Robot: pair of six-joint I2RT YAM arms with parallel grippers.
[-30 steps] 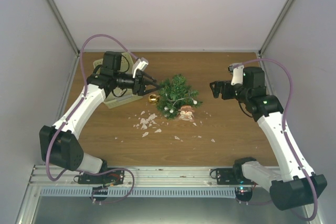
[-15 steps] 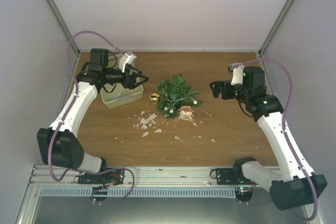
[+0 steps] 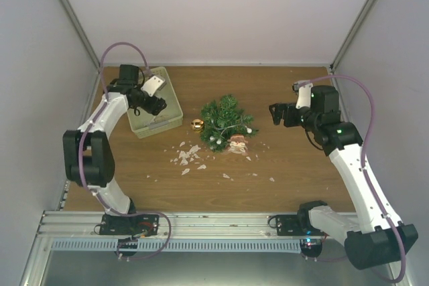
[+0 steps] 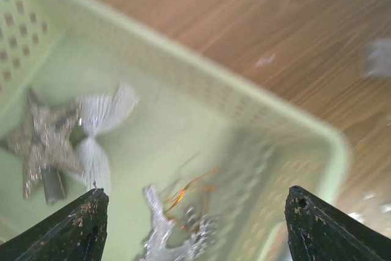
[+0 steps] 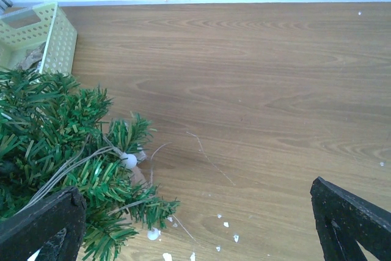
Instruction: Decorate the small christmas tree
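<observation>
Your left claw (image 3: 155, 105) hangs released and empty over the basket (image 3: 173, 95). The small christmas tree (image 3: 226, 120) sits mid-counter to its right, nearer your wide-open, empty right claw (image 3: 276, 114).

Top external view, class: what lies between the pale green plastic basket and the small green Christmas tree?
A small shiny gold ball ornament, close beside the small green Christmas tree; the top external view shows it.

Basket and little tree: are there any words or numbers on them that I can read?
None. No word, number, label or sign can be read in any view.
The basket shows only rows of little holes.
The small christmas tree shows no tag or writing.
</observation>
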